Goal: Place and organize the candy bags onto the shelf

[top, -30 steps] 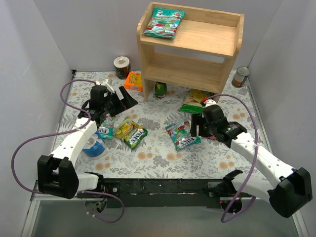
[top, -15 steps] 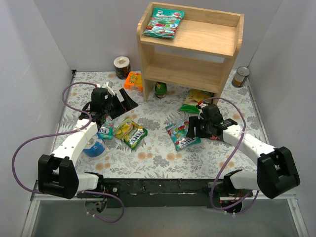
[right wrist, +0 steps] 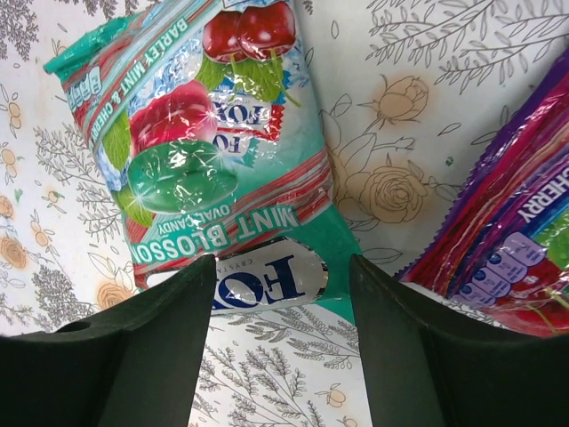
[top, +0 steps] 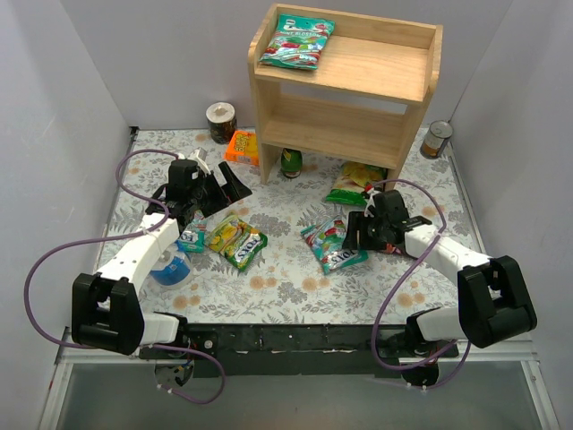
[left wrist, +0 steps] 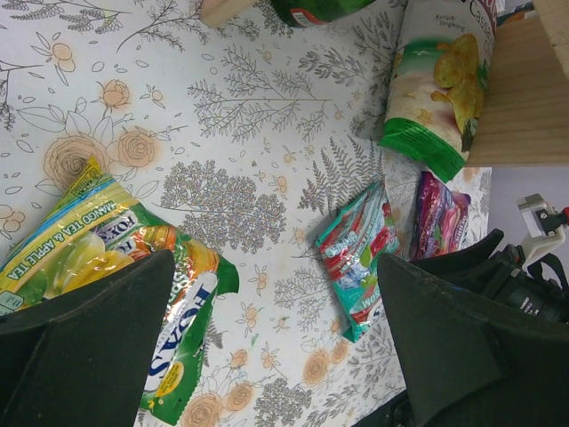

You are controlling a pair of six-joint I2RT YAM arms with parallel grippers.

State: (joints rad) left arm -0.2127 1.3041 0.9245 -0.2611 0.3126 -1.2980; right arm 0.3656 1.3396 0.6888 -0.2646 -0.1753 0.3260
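One teal candy bag point(top: 296, 40) lay flat on the top tier of the shelf point(top: 394, 76). The rest seen from above were down on the worktop point(top: 286, 273): a second teal bag point(top: 333, 244) just beside the right fingers point(top: 352, 231) and a yellow-green bag point(top: 238, 240) near the left fingers point(top: 235, 186).

In the left wrist view, the left fingers were spread wide with nothing between them, poised over one end of the yellow-green bag. A purple bag point(left wrist: 440, 213) lay farther off beside the second teal bag, below a larger snack bag point(left wrist: 436, 80).

In the right wrist view, the right fingers were likewise parted wide and empty, straddling the lettered end of the second teal bag, with the purple bag close on the outer side. Picking up this bag looked like the step in hand. Doing it well probably meant lowering until both tips reached the worktop, closing on the flat sealed end rather than the puffy middle, and keeping the outer finger off the purple bag.
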